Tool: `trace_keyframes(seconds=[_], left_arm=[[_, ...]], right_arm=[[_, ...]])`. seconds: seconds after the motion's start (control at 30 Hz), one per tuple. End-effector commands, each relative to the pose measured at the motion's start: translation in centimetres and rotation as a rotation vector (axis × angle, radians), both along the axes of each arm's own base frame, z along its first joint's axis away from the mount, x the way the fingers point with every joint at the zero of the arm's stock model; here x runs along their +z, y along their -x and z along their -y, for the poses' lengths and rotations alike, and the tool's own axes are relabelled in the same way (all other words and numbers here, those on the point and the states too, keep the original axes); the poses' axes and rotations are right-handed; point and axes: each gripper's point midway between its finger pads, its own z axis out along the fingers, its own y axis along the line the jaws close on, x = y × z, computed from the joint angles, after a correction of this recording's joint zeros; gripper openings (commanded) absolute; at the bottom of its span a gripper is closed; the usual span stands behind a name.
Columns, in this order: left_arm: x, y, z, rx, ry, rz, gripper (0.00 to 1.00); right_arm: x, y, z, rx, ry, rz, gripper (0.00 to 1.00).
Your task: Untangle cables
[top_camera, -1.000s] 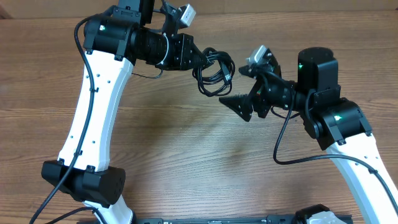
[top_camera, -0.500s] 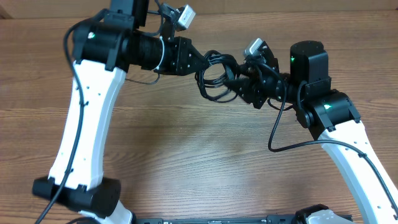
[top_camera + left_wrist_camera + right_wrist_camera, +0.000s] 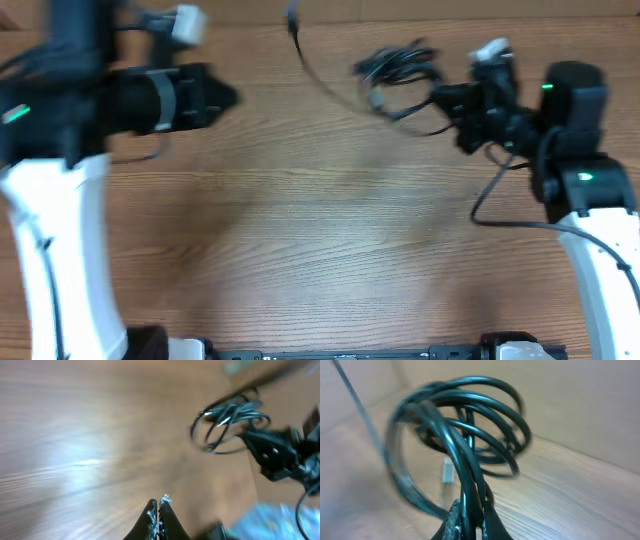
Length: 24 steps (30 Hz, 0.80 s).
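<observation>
Since the earlier frames the left gripper (image 3: 228,97) has swung well away to the left of the cables (image 3: 397,68). The right gripper (image 3: 447,100) has carried the tangle off to the right. The bundle is now a blurred knot of black loops close to the far edge of the table (image 3: 300,230). The right gripper is touching its right side. In the right wrist view the fingers are clamped on several strands, with the coils standing up in front of them. One loose strand (image 3: 305,58) trails from the left of the cables toward the far edge. In the left wrist view the left gripper's fingertips are pressed together with nothing between them. Bare wood lies between that gripper and the cables, and more stretches from the cables to the near edge.
</observation>
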Motion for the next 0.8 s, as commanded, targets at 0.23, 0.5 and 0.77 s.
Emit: trace_keyframes(seconds=[0.23,0.5,0.77], left_arm=[[2.3,2.0,1.0,-0.041,-0.072,0.121,0.04],[2.0,2.3,3.8,-0.155,-0.137,0.179,0.04],[2.0,3.5,6.7,-0.406,-0.110,0.268,0.46]], right_arm=[[2.3,2.8,-6.2,0.162,-0.065,0.008,0.04],[2.0,4.6,-10.2,0.246,-0.038,0.012,0.04],[1.8,4.5,-10.0,0.231,-0.030,0.005,0.04]])
